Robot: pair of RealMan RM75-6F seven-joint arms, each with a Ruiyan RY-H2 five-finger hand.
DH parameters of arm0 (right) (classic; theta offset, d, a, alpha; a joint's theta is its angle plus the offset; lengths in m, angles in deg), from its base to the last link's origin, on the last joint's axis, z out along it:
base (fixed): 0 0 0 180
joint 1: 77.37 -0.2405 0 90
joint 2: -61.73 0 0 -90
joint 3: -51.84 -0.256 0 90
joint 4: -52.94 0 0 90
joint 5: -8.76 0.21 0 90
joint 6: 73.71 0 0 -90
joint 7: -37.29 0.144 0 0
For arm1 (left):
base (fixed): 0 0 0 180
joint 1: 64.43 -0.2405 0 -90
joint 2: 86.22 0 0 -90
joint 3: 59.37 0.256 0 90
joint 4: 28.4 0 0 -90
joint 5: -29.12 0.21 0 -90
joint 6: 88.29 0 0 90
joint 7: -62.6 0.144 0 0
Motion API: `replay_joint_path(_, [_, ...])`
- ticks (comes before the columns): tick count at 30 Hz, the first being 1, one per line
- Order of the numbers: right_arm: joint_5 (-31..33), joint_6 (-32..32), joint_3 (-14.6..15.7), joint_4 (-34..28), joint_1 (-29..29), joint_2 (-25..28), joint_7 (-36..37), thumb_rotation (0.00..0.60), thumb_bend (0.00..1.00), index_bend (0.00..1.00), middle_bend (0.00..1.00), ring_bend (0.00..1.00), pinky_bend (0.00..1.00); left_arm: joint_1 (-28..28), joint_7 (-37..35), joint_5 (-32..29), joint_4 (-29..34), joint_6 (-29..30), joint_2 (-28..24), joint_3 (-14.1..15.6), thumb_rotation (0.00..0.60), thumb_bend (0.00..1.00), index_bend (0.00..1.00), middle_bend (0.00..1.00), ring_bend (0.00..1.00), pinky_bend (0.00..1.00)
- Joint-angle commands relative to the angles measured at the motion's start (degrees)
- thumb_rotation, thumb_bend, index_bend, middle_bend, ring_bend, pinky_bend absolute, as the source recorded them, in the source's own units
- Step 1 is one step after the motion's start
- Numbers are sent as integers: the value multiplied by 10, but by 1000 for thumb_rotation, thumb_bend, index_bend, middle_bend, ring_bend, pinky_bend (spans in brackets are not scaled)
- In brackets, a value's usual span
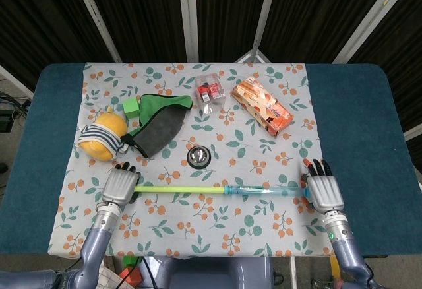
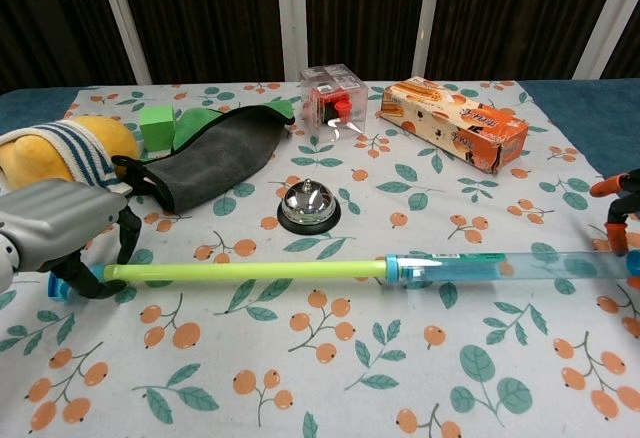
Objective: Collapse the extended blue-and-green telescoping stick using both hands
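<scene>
The long telescoping stick with a lime-green rod and a clear blue tube (image 2: 400, 268) is held at both ends, stretched between the two hands. The green end is gripped by the left hand (image 2: 55, 228), whose fingers (image 2: 127, 235) are curled around it. The blue end is touched by the right hand (image 1: 324, 191); how firmly its orange-tipped fingers (image 2: 612, 186) are closed cannot be told.

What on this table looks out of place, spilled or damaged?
Nothing stands out. The telescoping stick lies fully extended across the cloth, the left robot hand at its green end and the right robot hand at its blue end.
</scene>
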Motion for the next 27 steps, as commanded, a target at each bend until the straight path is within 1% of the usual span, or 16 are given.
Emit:
replay_joint_path(1, [3, -2, -3, -7, 0, 3, 0, 600, 319, 633, 152, 22, 0, 1, -3, 0, 3, 0, 0, -1, 600, 464, 610, 344, 210, 317])
replay_joint_path(12, [9, -7, -14, -27, -6, 7, -14, 600, 320, 641, 154, 22, 0, 7, -15, 9, 27, 6, -5, -12, 600, 472, 618, 344, 210, 316])
replay_joint_path(27, [24, -23, -18, -69, -15, 3, -64, 600, 319, 655, 157, 22, 0, 13, -18, 9, 74, 25, -18, -21, 600, 472, 623, 340, 210, 316])
